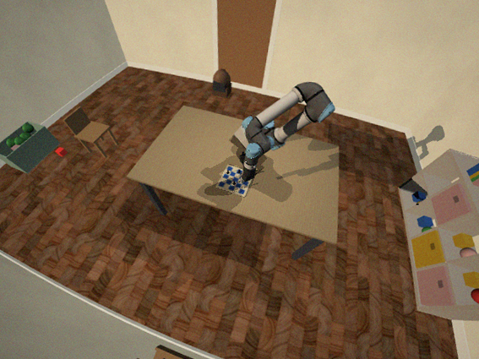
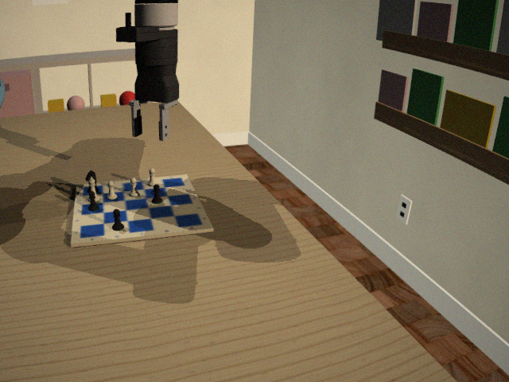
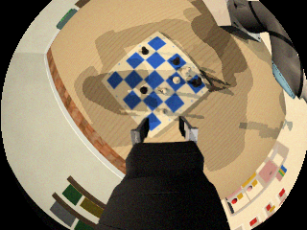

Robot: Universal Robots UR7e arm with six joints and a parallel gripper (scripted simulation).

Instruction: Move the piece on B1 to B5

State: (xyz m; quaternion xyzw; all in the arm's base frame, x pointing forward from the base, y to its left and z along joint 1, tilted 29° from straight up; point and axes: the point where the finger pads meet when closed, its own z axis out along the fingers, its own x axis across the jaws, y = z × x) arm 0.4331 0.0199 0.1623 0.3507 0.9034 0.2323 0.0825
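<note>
A small blue-and-white chessboard lies on the wooden table; it also shows in the top view and in the wrist view. Several white pawns stand along its far rows, one right of the middle. Black pieces stand among them, one near the middle and one near the front. The edge letters and digits are too small to read. My gripper is open and empty. It hangs well above the board's far side, fingers pointing down, and shows in the wrist view over the board's edge.
The table's right edge runs close to the board, with floor and a wall beyond. A shelf unit with coloured blocks and balls stands at the right of the room. A chair and a green bin stand at the left.
</note>
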